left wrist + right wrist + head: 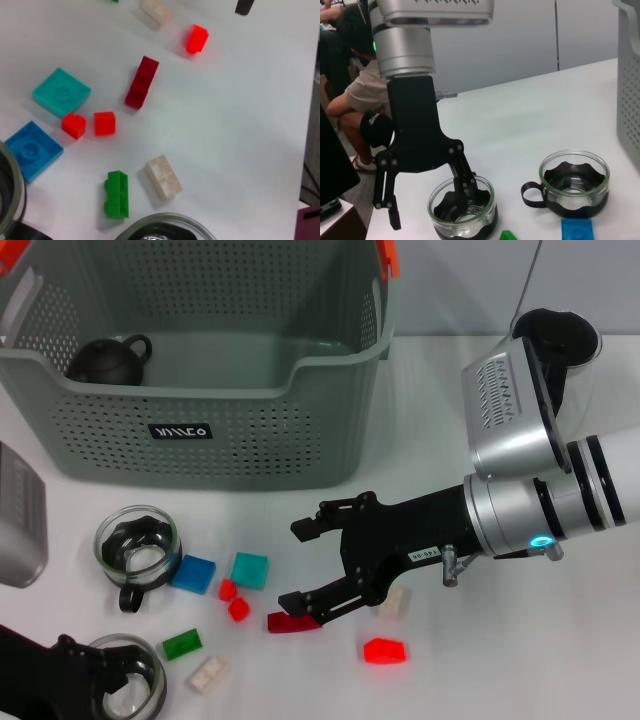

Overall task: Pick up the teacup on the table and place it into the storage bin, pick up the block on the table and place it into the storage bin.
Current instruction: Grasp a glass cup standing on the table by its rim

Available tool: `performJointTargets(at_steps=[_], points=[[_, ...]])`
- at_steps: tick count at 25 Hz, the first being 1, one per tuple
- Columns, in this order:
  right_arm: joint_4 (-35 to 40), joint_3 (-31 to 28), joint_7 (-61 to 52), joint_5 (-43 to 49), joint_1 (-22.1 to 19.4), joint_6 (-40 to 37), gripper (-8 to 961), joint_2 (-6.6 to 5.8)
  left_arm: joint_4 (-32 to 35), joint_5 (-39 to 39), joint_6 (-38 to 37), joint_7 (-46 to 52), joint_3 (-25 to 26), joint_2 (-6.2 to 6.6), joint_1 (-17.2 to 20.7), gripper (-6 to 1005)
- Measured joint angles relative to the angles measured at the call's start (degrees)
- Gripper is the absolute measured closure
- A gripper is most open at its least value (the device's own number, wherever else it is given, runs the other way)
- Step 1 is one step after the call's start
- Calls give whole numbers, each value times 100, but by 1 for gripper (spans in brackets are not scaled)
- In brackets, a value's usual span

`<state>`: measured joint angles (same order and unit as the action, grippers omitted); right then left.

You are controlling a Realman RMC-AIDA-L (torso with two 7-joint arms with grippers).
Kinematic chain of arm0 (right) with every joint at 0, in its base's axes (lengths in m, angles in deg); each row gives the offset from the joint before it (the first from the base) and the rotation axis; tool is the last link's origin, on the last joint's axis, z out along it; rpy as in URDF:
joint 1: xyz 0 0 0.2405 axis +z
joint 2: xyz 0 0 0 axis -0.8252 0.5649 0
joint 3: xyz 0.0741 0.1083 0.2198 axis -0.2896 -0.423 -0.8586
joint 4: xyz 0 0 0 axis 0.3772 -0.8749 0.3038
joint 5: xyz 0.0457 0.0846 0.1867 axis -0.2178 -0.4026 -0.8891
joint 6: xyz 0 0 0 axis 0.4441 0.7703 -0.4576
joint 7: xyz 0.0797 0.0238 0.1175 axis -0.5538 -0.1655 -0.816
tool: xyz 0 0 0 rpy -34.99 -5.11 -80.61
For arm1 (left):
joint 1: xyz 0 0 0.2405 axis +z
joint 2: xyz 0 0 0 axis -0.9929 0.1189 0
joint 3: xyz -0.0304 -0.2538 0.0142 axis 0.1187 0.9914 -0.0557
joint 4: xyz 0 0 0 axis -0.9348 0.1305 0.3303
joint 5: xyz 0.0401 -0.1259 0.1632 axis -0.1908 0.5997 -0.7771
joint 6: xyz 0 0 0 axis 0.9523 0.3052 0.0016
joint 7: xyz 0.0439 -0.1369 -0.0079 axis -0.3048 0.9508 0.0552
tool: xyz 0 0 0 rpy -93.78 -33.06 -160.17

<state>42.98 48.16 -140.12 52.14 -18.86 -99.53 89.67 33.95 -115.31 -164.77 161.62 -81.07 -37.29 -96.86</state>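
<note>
Our right gripper [300, 575] hangs released above the dark red plastic block [290, 622] on the white table [480, 680]. Our left gripper [427, 200] straddles the rim of a glass teacup [464, 207], unclenched. The grey-green perforated storage bin [215, 440] stands behind, holding a black teapot [108, 360].

Head view's top edge is cutting off the storage bin [215, 430]; bottom edge is cutting off the near teacup [128, 678] w/ the left gripper [120, 672]. Right gripper [300, 575] is hiding part of a pale block [396, 602]. Bin label [180, 431] lettering is staying unreadable.
</note>
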Motion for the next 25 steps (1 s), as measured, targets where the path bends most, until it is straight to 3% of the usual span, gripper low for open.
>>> performJointTargets(at_steps=[11,25], points=[[-62,-34,0,0,-7,142,6,-1,-301,-218,287,-148,-486,-14,-64,192],[-36,-49,-8,1,21,160,6,0,-579,-230,269,-142,-458,2,-219,195]])
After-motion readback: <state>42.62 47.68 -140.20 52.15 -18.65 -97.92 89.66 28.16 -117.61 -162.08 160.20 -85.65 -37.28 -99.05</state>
